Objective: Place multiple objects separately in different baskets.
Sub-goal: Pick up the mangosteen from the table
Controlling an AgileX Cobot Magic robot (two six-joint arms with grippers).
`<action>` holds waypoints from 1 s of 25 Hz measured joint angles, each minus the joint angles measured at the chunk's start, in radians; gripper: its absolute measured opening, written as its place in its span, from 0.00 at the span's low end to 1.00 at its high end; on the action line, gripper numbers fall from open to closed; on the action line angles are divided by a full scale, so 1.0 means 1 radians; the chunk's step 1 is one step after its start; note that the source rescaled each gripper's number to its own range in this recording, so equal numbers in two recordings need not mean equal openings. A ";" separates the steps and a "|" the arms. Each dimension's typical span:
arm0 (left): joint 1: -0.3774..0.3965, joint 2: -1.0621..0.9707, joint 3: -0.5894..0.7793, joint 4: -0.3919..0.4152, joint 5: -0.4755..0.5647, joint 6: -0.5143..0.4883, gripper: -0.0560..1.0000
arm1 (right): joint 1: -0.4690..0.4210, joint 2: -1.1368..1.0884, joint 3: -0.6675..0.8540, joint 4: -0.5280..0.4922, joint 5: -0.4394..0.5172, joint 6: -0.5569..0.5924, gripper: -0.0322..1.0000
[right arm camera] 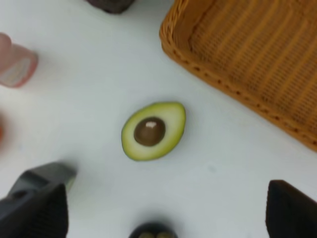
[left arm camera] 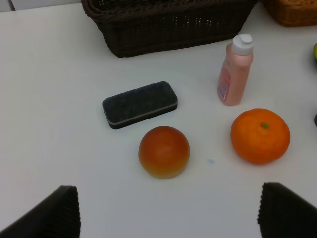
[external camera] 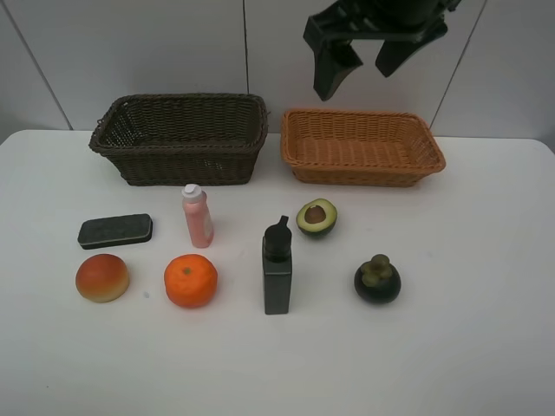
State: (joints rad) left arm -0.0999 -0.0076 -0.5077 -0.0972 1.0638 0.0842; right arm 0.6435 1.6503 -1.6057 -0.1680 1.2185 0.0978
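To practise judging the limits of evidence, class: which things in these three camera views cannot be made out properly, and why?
Right wrist view: pink bottle blurred, cut by the edge.
Right wrist view: mangosteen mostly cut off by the edge.
Left wrist view: pink bottle's label too small to read.
Exterior high view: right gripper cut by the top edge.
Left gripper: only fingertips show, in the left wrist view.

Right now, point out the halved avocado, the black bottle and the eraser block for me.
halved avocado (right arm camera: 152, 131), right wrist view, on the brown pit.
black bottle (external camera: 277, 273), exterior high view, on its body.
eraser block (left arm camera: 140, 104), left wrist view, on its dark top face.
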 joint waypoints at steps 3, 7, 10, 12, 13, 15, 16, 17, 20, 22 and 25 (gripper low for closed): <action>0.000 0.000 0.000 0.000 0.000 0.000 0.85 | 0.000 -0.047 0.106 0.000 0.001 0.003 1.00; 0.000 0.000 0.000 0.000 0.000 0.000 0.85 | 0.000 -0.102 0.239 0.000 0.001 0.016 1.00; 0.000 0.000 0.000 0.000 0.000 0.000 0.85 | 0.000 -0.118 0.327 0.013 0.001 0.021 1.00; 0.000 0.000 0.000 0.000 0.000 0.000 0.85 | -0.010 -0.118 0.382 0.044 -0.004 0.021 1.00; 0.000 0.000 0.000 0.000 0.000 0.000 0.85 | -0.019 -0.118 0.413 0.067 -0.021 0.021 1.00; 0.000 0.000 0.000 0.000 0.000 0.000 0.85 | -0.042 -0.118 0.469 0.093 -0.088 0.021 1.00; 0.000 0.000 0.000 0.000 0.000 0.000 0.85 | -0.052 -0.118 0.493 0.096 -0.121 0.021 1.00; 0.000 0.000 0.000 0.000 0.000 0.000 0.85 | -0.064 -0.118 0.521 0.100 -0.159 0.021 1.00; 0.000 0.000 0.000 0.000 0.000 0.000 0.85 | -0.091 -0.118 0.598 0.105 -0.258 0.022 1.00; 0.000 0.000 0.000 0.000 0.000 0.000 0.85 | -0.094 -0.118 0.646 0.106 -0.315 0.022 1.00; 0.000 0.000 0.000 0.000 0.000 0.000 0.85 | -0.094 -0.118 0.705 0.124 -0.397 0.022 1.00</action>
State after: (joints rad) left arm -0.0999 -0.0076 -0.5077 -0.0972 1.0638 0.0842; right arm 0.5493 1.5324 -0.9008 -0.0438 0.8219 0.1202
